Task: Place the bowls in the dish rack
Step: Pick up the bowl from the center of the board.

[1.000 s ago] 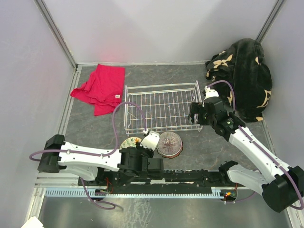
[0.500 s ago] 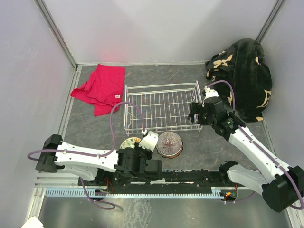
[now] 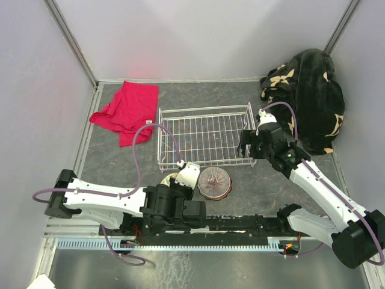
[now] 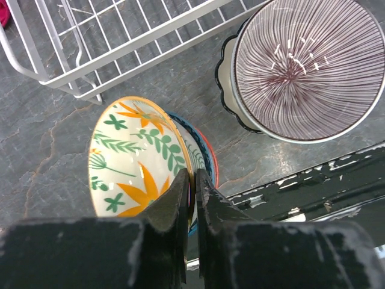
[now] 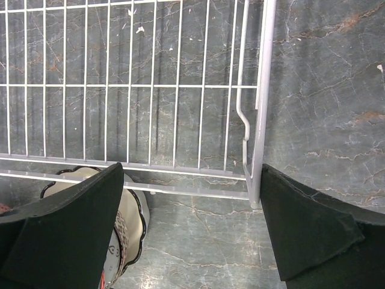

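Ceramic held by the rim alone: pinching the floral bowl (image 4: 135, 162) in the narrowed left hand (image 4: 194, 176) just short of the dish rack (image 3: 204, 135), risking it swivelling free onto the striped bowl (image 4: 301, 66) beside it, right hand (image 5: 192, 174) spread wide over the rack's corner.

From above, the left arm (image 3: 108, 201) hides most of the floral bowl (image 3: 168, 178). A finger (image 5: 60, 229) of the right claw (image 5: 191, 167) covers much of the striped bowl (image 5: 131, 223).

You see a white coated-wire dish rack (image 5: 263, 90), a glossy glazed floral bowl (image 4: 129, 162) and a matt grey stone-look tabletop (image 4: 48, 150).
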`<state>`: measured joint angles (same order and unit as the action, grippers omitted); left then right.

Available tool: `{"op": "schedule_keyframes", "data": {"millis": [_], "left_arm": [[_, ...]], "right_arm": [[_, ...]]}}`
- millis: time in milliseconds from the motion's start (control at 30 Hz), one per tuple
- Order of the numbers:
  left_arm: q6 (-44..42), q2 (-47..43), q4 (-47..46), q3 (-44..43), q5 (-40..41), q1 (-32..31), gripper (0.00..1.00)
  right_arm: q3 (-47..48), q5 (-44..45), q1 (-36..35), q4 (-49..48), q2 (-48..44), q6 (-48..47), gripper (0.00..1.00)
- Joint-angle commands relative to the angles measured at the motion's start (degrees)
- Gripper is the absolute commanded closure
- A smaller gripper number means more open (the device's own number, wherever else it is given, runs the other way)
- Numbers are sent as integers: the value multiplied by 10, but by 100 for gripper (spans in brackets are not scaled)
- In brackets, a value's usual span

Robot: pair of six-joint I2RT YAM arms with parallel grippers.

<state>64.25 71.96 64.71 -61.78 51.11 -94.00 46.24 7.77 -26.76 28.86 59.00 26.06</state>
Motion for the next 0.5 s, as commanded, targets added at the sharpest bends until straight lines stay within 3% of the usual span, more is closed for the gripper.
{"op": "schedule_keyframes", "data": {"millis": [0, 333, 467], "left_arm": [[38, 13, 15, -35, 51, -5, 97], [53, 29, 38, -58, 69, -7, 97], [-26, -4, -27, -77, 87, -9, 97]], "right_arm": [[5, -2, 1, -29, 3, -7, 1], [4, -3, 1, -30, 3, -6, 1], [4, -5, 1, -31, 4, -6, 1]]}}
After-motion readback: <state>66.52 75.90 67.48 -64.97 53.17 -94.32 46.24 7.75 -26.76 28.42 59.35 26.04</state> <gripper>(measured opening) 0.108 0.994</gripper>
